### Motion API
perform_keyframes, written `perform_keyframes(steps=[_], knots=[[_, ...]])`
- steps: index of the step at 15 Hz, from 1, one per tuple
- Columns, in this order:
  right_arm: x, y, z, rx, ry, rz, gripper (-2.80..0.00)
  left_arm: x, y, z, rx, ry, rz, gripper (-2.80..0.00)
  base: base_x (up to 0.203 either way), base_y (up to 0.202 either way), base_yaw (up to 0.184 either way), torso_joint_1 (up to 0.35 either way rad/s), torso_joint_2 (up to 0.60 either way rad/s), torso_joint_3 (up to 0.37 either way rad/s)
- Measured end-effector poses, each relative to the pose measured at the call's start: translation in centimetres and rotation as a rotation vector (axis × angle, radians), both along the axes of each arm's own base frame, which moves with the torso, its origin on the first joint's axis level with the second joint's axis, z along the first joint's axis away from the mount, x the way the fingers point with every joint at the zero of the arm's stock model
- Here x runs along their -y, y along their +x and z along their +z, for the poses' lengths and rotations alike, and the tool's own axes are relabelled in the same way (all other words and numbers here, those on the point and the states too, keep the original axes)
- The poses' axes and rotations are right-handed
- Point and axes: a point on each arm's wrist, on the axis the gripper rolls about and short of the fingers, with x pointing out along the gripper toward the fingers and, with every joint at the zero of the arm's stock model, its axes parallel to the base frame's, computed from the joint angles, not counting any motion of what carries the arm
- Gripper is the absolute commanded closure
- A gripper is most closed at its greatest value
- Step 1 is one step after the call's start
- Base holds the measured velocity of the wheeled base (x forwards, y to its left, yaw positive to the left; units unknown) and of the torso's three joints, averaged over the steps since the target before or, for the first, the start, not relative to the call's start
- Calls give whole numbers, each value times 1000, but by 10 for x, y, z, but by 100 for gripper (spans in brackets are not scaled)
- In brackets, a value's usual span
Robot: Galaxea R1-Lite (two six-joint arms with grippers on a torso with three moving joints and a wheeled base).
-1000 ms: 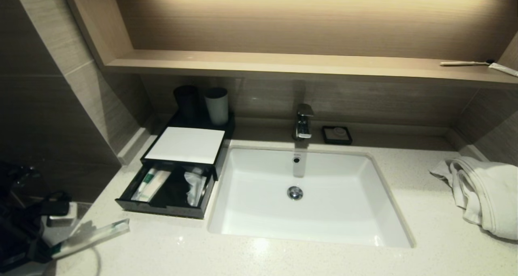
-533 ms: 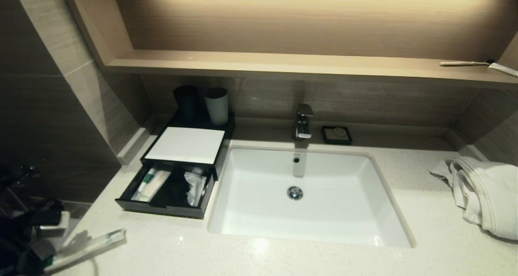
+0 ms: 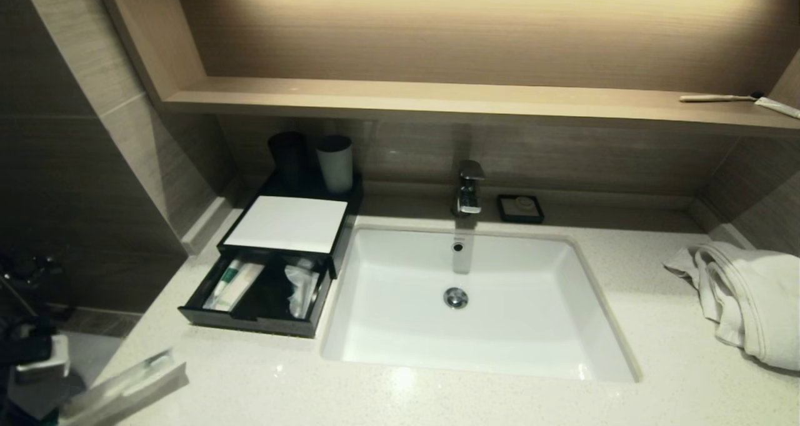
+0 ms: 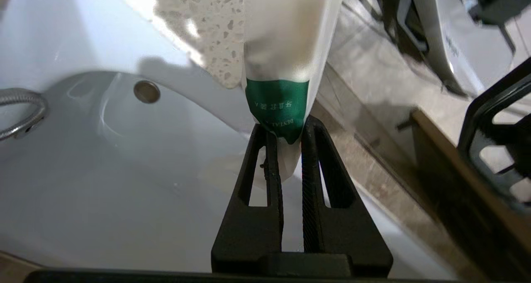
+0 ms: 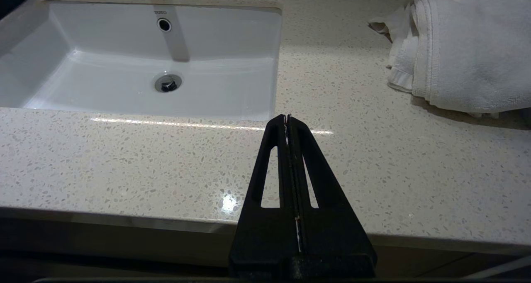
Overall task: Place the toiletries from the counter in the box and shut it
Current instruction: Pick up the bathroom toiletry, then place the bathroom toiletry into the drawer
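Observation:
My left gripper [image 4: 286,129] is shut on the green-banded end of a white dental kit packet [image 4: 286,46]. In the head view the packet [image 3: 128,385] hangs over the counter's front left corner, well short of the box. The black box with a white top [image 3: 286,223] stands left of the sink. Its drawer [image 3: 250,317] is pulled open and holds a green-and-white packet [image 3: 232,283] and plastic-wrapped items [image 3: 300,285]. My right gripper [image 5: 287,118] is shut and empty above the counter's front edge, right of the sink.
A white sink [image 3: 475,307] with a faucet [image 3: 469,188] fills the middle. A black soap dish [image 3: 520,207] sits behind it. A white towel [image 3: 747,295] lies at the right. Two cups [image 3: 334,162] stand on the back of the box. A toothbrush [image 3: 719,97] lies on the shelf.
My left gripper has moved up and left with the packet, toward the counter's front left corner and away from the drawer. The right arm has not moved.

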Motion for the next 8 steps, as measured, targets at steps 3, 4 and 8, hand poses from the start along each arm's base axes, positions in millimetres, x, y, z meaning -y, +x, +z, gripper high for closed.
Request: perform_keyframes(steps=[3, 4, 8], knots=[[0, 0, 0, 0, 0, 0, 0, 6, -10, 16, 87, -22, 93, 0, 0, 0, 0, 0, 0, 0], [0, 0, 0, 0, 0, 0, 0, 8, -13, 22, 113, -21, 133, 0, 0, 0, 0, 0, 0, 0], [0, 0, 0, 0, 0, 0, 0, 11, -16, 45, 187, -32, 323, 0, 0, 0, 0, 0, 0, 0]])
